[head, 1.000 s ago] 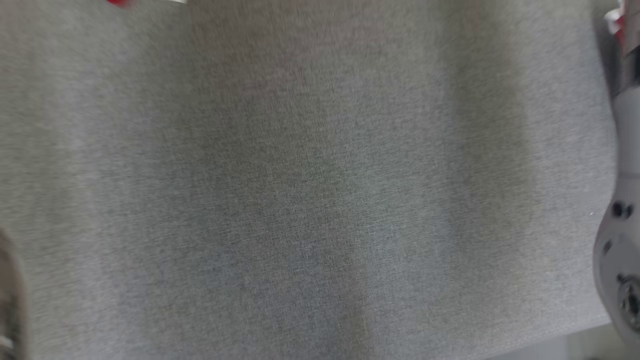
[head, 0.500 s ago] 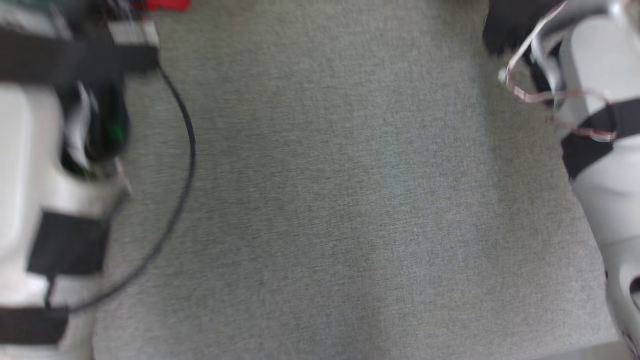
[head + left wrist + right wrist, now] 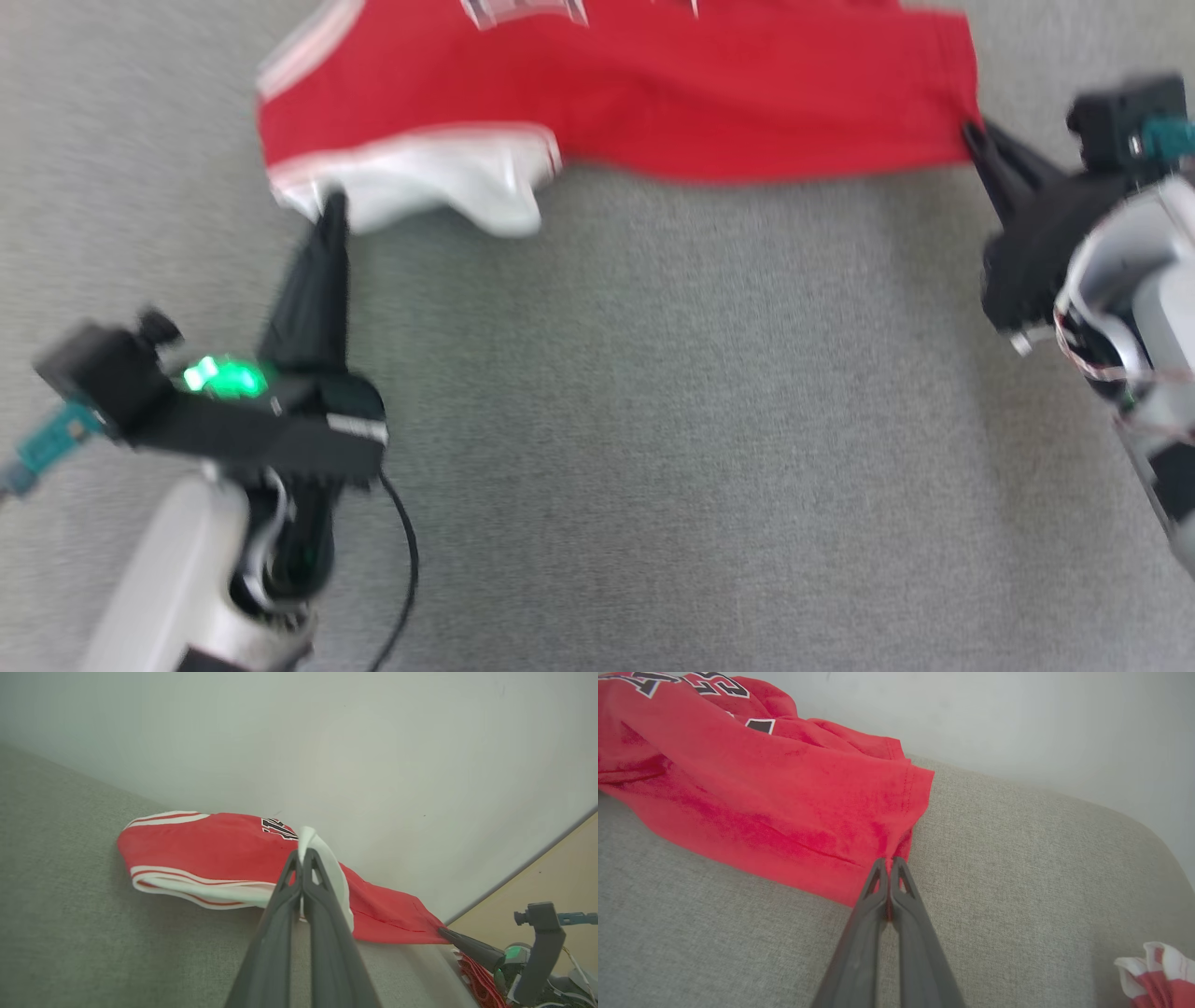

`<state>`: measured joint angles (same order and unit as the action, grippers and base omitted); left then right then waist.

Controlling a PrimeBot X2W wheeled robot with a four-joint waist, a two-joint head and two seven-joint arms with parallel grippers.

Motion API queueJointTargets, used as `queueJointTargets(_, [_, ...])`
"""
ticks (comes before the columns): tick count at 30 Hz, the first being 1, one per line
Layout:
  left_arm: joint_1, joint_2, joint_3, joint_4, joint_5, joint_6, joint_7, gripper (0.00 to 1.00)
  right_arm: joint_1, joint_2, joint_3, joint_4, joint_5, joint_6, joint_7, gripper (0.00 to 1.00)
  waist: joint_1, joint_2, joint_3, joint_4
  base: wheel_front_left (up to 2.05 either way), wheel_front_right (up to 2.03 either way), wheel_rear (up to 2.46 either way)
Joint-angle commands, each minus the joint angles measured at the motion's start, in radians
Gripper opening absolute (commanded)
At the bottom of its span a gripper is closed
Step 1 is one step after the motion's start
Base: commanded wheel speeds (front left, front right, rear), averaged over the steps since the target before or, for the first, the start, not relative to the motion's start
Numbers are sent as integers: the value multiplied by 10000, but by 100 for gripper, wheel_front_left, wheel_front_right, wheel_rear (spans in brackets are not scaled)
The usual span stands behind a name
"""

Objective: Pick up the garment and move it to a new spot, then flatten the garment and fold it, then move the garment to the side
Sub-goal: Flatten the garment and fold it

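head view has swung onto the red jersey (image 3: 709, 112): left jaws clamp its white-trimmed corner, right jaws its red corner; flattening seems underway.

Bright even light, perhaps overhead; head view motion-blurred, wrist views sharper; soft shadow under garment (image 3: 196, 844).

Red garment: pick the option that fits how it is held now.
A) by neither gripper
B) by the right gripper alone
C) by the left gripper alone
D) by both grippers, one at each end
D: the left gripper is shut on the white-trimmed end of the red garment, and the right gripper is shut on its far red corner.
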<state>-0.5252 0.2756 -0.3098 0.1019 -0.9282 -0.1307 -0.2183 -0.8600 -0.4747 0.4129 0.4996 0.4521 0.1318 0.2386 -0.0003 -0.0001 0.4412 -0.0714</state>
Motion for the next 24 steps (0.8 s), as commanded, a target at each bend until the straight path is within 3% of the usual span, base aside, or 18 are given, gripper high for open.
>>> queueJointTargets(1, [361, 35, -89, 34, -150, 9, 56, 0, 438, -211, -174, -238, 84, -28, 132, 0, 3, 1, -1089, 690, 0, 0, 0])
queueJointTargets(8, [1607, 214, -464, 109, -914, 7, 618, 0, 2351, -366, -1053, -1238, 208, -28, 1239, 0, 3, 1, -2043, 1061, 0, 0, 0])
queueJointTargets(13, [2929, 481, -796, 47, -1806, 6, 1408, 0, 4330, -34, -2178, -2342, 69, -28, 2530, 0, 3, 1, -2734, 1305, 0, 0, 0])
queueJointTargets(24, [5243, 1217, -1116, -626, -3569, 6, 2832, 0, 7158, 832, -4186, -4171, -669, -28, 4259, 0, 3, 1, -3607, 1476, 0, 0, 0])
